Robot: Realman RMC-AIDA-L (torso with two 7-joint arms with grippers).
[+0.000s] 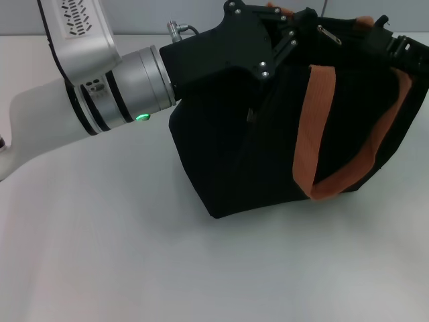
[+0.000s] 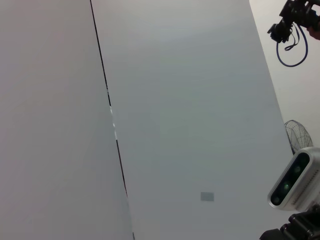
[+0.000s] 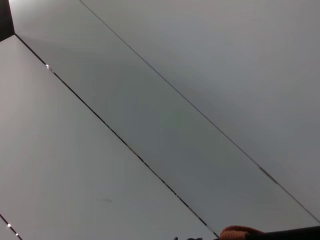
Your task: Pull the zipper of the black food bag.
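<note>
Head view: we see a boxy black fabric food bag (image 1: 268, 147) with rust-orange webbing strap handles (image 1: 315, 127) standing on a pale grey table (image 1: 100, 255); we take this bag as our landmark.
Zipper: a small shiny silver metal pull tab (image 1: 328, 34) lies on the bag's top edge, between our two grippers.
Left gripper: our left gripper (image 1: 285, 33), on a silver and white arm, reaches over the bag's top at its left end, just beside the pull tab. We cannot tell whether its fingers are open or closed on anything; the black housing hides the tips.
Right gripper: our right gripper (image 1: 395, 47) sits at the bag's top right corner, touching or very near the fabric. We cannot tell its finger state either.
Left wrist view: mostly pale wall panels and a camera unit (image 2: 295, 180); no bag, no fingers.
Right wrist view: wall panels again, with a sliver of orange strap (image 3: 240, 232) at the edge.
Step, as we judge it: the pull along the track appears under way or about to begin.
Risk: if the far end is not held firmly, we judge the soft bag could slide or tip toward the pulling arm instead of the zip running.
Risk: the tab is small and shiny; a shallow pinch could slip off.
Risk: a loose strap near the track could snag the slider.
</note>
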